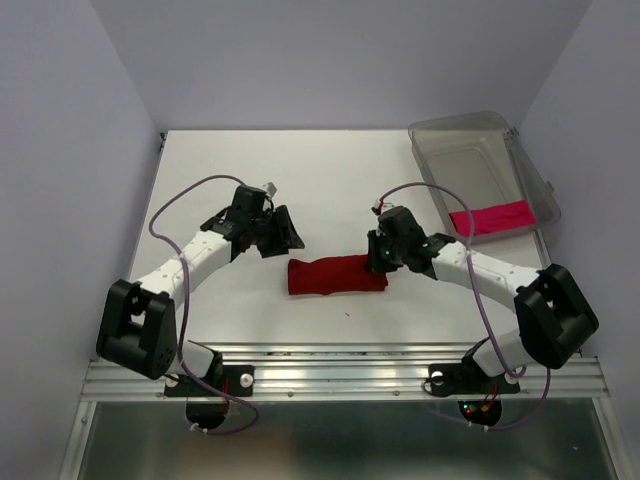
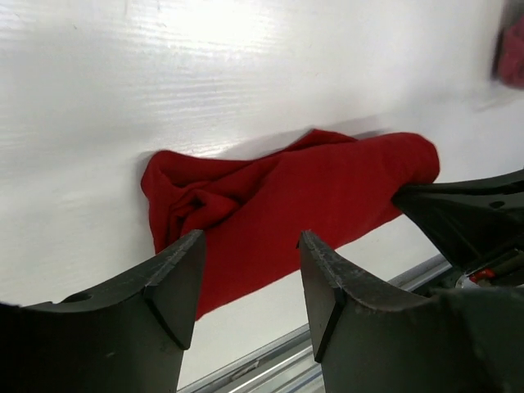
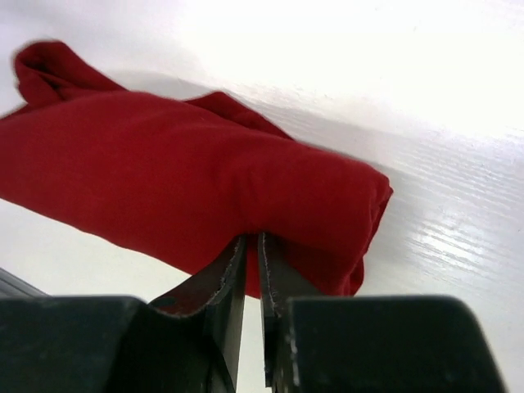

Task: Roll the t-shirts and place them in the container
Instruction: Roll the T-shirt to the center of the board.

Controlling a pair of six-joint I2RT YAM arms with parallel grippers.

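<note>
Our right gripper (image 3: 252, 239) shows only a thin slit between its jaws, tips against the crimson t-shirt (image 3: 180, 180); we cannot tell whether cloth is pinched. Our left gripper (image 2: 250, 239) stands wide and empty near its other end. We count two shirts: this one rolled on the table (image 1: 330, 170), and the pink t-shirt (image 1: 492, 218) in the one clear bin (image 1: 432, 132).

No writing, label, brand mark, number or sign can be read in any view. Nothing is legible on the crimson t-shirt (image 1: 337, 276), on the white table (image 1: 300, 170) beneath it, or on the clear bin (image 1: 462, 130) beyond it to the right.
</note>
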